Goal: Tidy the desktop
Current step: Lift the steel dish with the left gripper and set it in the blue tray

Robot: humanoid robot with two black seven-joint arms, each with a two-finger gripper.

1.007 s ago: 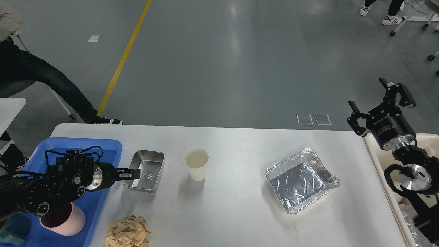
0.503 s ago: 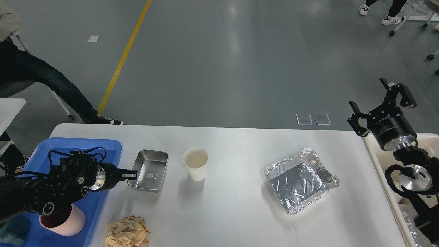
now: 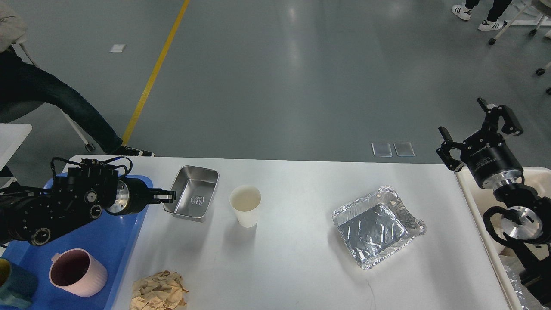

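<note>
The white desktop [image 3: 301, 254] fills the lower half of the head view. My left gripper [image 3: 165, 197] reaches in from the left and is shut on the left rim of a small steel tin [image 3: 193, 194], holding it tilted a little above the desktop, next to the blue tray. My right gripper [image 3: 467, 122] is open and empty, raised beyond the desktop's far right corner. Also on the desktop are a white paper cup [image 3: 245, 206], a crinkled foil tray [image 3: 376, 226] and a crumpled brown paper ball [image 3: 159, 292].
A blue tray [image 3: 112, 241] at the left edge holds a pink mug [image 3: 77, 273] and a teal object [image 3: 15, 288]. A beige bin [image 3: 471, 193] stands against the desktop's right edge. A seated person's legs [image 3: 51, 103] are at the far left.
My left gripper has risen and moved toward the far side, carrying the steel tin with it. The pink mug is now uncovered. The right arm has not moved.
</note>
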